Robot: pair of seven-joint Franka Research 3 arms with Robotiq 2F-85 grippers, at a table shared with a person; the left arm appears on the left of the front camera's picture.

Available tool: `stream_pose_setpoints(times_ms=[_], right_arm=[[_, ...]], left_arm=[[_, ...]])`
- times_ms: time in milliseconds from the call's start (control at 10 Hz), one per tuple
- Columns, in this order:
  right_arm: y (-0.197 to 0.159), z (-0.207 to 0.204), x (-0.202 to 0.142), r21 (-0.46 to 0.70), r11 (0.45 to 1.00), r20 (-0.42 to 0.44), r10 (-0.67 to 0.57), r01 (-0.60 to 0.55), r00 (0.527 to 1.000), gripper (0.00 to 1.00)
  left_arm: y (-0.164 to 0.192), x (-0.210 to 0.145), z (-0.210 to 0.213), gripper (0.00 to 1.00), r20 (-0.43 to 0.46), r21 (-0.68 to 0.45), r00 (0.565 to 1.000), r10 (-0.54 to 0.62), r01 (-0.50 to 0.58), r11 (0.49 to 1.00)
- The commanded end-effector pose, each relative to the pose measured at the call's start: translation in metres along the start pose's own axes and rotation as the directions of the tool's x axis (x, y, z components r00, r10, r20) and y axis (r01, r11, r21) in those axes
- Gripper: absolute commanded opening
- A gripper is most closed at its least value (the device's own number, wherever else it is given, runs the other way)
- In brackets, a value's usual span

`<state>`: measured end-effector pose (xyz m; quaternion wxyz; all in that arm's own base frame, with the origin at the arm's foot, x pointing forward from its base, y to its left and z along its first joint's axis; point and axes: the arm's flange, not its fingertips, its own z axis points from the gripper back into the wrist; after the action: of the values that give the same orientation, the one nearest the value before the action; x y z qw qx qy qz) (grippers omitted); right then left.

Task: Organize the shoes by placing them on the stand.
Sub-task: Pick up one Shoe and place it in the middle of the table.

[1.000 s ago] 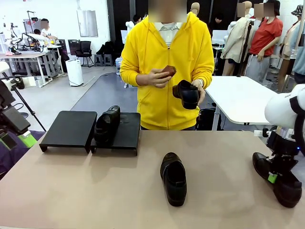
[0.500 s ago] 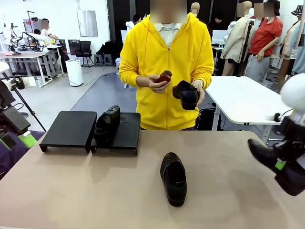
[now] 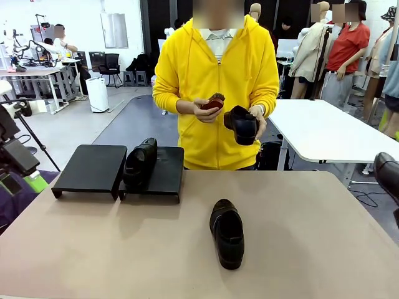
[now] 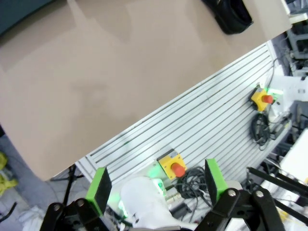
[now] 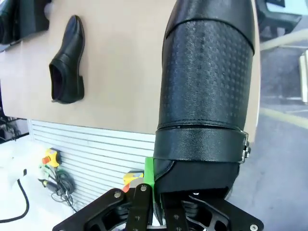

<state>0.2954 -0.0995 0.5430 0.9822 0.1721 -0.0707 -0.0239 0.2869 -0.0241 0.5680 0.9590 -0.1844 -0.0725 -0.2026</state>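
Now the right gripper [image 5: 161,186], clamped on the held shoe [image 5: 207,82], has raised it from lower right to the frame's right edge. Left gripper [image 4: 156,185]: spread wide, empty. A second shoe [image 3: 139,163] sits on the stand [image 3: 93,167], upper left; a third shoe [image 3: 227,233] lies at centre.

shoes [image 3: 140,163] [image 3: 227,233] [image 3: 242,124] [image 3: 388,175]: 4 | stand platforms [image 3: 90,168] [image 3: 167,175]: 2 | brown object [image 3: 213,101]: 1 | person [image 3: 215,68] at table: 1
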Motion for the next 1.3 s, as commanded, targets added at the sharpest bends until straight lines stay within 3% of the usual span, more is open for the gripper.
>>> stream_pose_setpoints(times_ms=[0, 300, 600, 800, 900, 1200], right_arm=[[-0.007, -0.030, 0.029, -0.042, 0.998, -0.075, 0.033, -0.036, 0.997, 0.00], [-0.004, -0.025, 0.015, -0.018, 1.000, -0.067, 0.007, -0.009, 0.998, 0.00], [0.087, -0.042, 0.031, -0.152, 0.988, -0.013, 0.021, -0.023, 1.000, 0.00], [0.042, -0.020, 0.046, -0.241, 0.970, 0.026, -0.016, 0.021, 1.000, 0.00], [0.010, -0.010, 0.052, -0.193, 0.979, 0.001, -0.062, 0.061, 0.998, 0.00], [-0.041, 0.000, 0.045, -0.193, 0.957, 0.082, -0.205, 0.217, 0.975, 0.00]], left_arm=[[0.003, -0.003, 0.002, 1.00, -0.006, 0.002, 1.000, -0.015, 0.015, 1.000], [0.003, -0.003, 0.002, 1.00, -0.006, 0.002, 1.000, -0.015, 0.015, 1.000], [0.003, -0.003, 0.002, 1.00, -0.006, 0.002, 1.000, -0.015, 0.015, 1.000], [0.003, -0.003, 0.002, 1.00, -0.006, 0.002, 1.000, -0.015, 0.015, 1.000], [0.003, -0.003, 0.002, 1.00, -0.006, 0.002, 1.000, -0.015, 0.015, 1.000], [0.003, -0.003, 0.002, 1.00, -0.006, 0.002, 1.000, -0.015, 0.015, 1.000]])
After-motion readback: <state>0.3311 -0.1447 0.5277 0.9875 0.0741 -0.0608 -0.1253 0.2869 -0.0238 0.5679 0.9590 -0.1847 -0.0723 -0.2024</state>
